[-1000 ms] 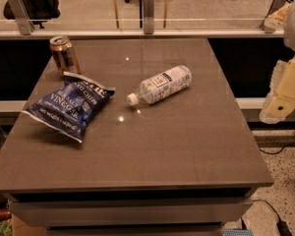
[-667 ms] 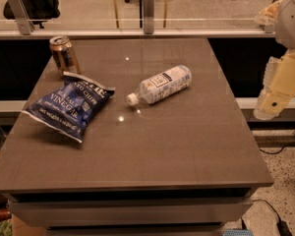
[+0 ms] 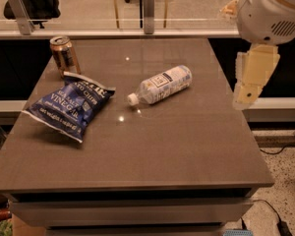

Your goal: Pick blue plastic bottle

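The blue plastic bottle (image 3: 161,84) lies on its side near the middle of the grey table (image 3: 152,151). It is clear, with a pale label bearing a dark square mark, and its white cap points left toward the front. My gripper (image 3: 247,96) hangs below the white arm joint (image 3: 273,9) over the table's right edge. It is to the right of the bottle, well apart from it, and holds nothing.
A blue chip bag (image 3: 69,105) lies at the left of the table. A metal can (image 3: 64,54) stands at the back left corner. A glass partition with metal posts (image 3: 147,4) runs behind the table. The floor with a cable (image 3: 280,220) lies at the right.
My arm and gripper have moved left, from beyond the table's right side to over its right edge. The bottle, bag and can have not moved.
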You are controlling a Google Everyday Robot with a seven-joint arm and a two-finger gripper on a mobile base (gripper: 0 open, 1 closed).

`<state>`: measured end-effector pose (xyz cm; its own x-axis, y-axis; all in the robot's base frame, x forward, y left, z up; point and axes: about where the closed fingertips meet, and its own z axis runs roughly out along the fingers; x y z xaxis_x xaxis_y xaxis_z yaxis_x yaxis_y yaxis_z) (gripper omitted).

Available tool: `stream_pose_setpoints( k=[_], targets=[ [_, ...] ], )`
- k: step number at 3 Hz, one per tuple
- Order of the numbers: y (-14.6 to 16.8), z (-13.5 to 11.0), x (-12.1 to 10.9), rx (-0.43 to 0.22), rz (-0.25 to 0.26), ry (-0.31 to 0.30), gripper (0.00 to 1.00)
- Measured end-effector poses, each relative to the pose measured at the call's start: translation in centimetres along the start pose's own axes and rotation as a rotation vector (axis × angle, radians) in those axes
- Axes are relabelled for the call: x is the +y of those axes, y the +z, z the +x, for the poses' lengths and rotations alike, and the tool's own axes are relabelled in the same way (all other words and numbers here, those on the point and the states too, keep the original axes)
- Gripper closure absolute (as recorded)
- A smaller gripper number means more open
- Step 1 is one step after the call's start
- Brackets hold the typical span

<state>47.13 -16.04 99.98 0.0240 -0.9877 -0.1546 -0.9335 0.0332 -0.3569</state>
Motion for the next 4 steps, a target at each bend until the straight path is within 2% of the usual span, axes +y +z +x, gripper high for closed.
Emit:
stream_pose_setpoints(
  k=[2,3,4],
  targets=[
    [4.0,-3.6,-1.6,0.072,-0.035,-0.228,0.00],
    [7.4,-5.5,-2.3,0.120,-0.079,-0.358,0.00],
    [9.7,-6.5,-2.9,0.152,-0.110,-0.442,0.00]
  ],
)
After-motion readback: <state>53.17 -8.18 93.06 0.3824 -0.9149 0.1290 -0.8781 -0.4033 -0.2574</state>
